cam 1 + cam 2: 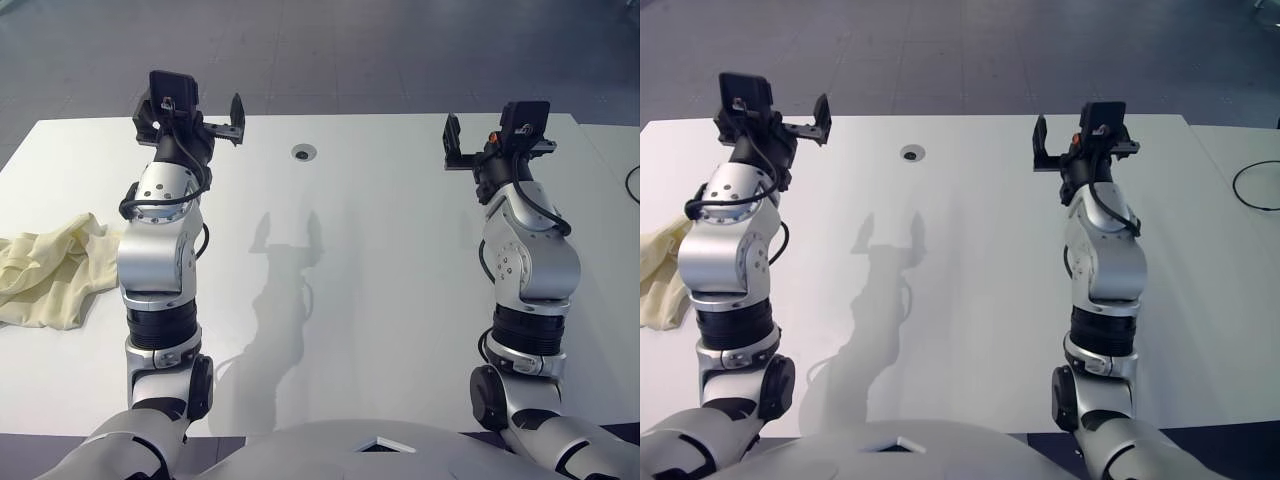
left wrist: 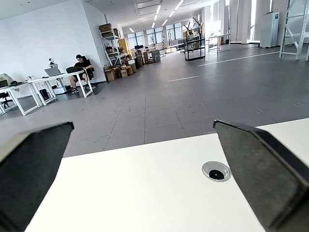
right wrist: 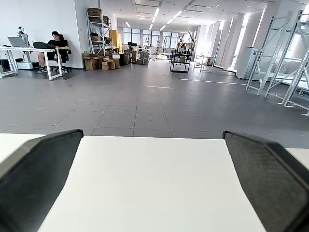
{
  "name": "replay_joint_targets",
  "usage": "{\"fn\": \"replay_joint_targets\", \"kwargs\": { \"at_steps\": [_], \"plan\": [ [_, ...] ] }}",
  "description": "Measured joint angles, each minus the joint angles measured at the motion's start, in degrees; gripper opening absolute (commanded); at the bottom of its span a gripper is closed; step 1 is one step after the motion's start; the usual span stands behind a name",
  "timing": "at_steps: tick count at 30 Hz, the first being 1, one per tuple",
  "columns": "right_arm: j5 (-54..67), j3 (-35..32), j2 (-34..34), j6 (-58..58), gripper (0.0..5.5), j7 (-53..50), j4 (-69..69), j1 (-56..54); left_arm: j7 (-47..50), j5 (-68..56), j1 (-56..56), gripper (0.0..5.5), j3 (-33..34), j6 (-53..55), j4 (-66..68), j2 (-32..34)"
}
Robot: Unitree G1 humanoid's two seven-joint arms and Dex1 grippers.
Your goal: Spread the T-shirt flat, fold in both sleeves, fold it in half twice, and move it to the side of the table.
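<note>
A pale yellow T-shirt lies crumpled at the left edge of the white table, just left of my left arm. My left gripper is held up over the table's far left part, open and holding nothing; its dark pads frame bare tabletop in the left wrist view. My right gripper is raised over the far right part, likewise open with nothing between its fingers. Both grippers are well away from the shirt.
A small round cable hole sits in the tabletop near the far edge, between the arms. A black cable loop lies on a surface beyond the table's right side. Grey floor stretches past the far edge.
</note>
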Motion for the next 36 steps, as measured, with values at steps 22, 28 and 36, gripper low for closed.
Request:
{"fn": "replay_joint_targets", "kwargs": {
  "at_steps": [22,28,36],
  "plan": [
    [0.0,-0.1,0.1,-0.2,5.38,-0.1,0.6,0.0,0.0,-0.2,-0.5,5.39,0.0,0.0,0.0,-0.2],
    [0.0,0.0,0.3,-0.2,5.38,-0.1,0.6,-0.1,0.0,-0.2,-1.0,5.39,0.0,0.0,0.0,-0.2],
    [0.0,0.0,0.3,-0.2,5.38,0.0,0.6,-0.1,0.0,-0.2,-1.0,5.39,0.0,0.0,0.0,-0.2]
  ]
}}
